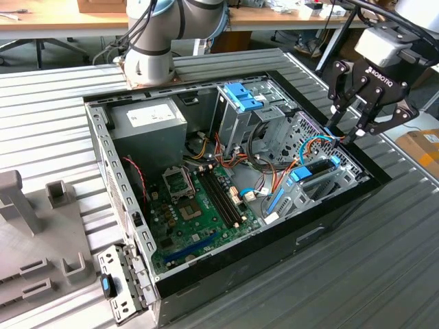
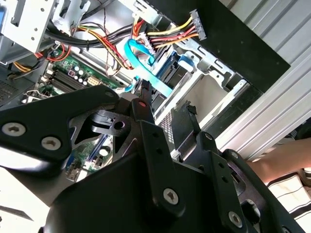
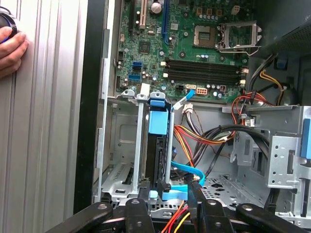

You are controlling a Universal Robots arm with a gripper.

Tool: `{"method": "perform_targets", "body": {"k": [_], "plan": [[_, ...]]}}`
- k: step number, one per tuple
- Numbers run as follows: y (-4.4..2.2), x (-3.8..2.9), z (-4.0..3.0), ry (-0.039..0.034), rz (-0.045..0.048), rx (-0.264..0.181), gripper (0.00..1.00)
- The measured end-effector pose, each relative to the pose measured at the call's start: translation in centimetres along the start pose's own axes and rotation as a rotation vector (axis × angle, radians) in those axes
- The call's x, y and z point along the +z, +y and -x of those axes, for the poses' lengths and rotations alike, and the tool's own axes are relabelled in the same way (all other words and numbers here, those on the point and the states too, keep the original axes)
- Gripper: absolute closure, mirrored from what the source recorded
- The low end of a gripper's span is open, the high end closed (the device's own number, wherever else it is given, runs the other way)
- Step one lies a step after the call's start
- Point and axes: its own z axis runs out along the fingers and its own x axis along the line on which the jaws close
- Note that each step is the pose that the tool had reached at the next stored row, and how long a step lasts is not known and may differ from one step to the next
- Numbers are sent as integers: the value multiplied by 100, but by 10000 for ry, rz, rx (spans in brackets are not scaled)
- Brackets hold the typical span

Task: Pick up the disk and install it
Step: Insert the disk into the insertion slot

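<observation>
The disk [image 1: 317, 166], a black slab in blue rails with a blue end tab, sits edgewise in the drive bay at the open computer case's [image 1: 329, 219] side toward the exterior view's right. The first wrist view shows the disk [image 3: 158, 160] standing between two silver rails. My gripper [image 1: 343, 131] hangs just above that bay, over the case's edge. In both wrist views my gripper [image 2: 164, 103] [image 3: 180, 187] is open, its black fingers apart with nothing clamped between them. A light blue cable [image 3: 187, 170] runs under the fingertips.
A tall silver cage with a blue clip [image 1: 241, 96] stands mid-case, beside the power supply [image 1: 149, 123] and the green motherboard [image 1: 199, 205]. Coloured wire bundles [image 3: 204, 138] cross near the bay. A person's hand [image 3: 12, 48] rests on the ribbed table. A grey fixture [image 1: 27, 226] sits at the exterior view's left.
</observation>
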Motion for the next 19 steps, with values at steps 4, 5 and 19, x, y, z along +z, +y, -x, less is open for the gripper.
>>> {"method": "perform_targets", "body": {"k": [4,5,19], "plan": [[-14,0,0,-1,0,0,56],[-14,0,0,-1,0,0,56],[-101,0,10,0,0,0,56]]}}
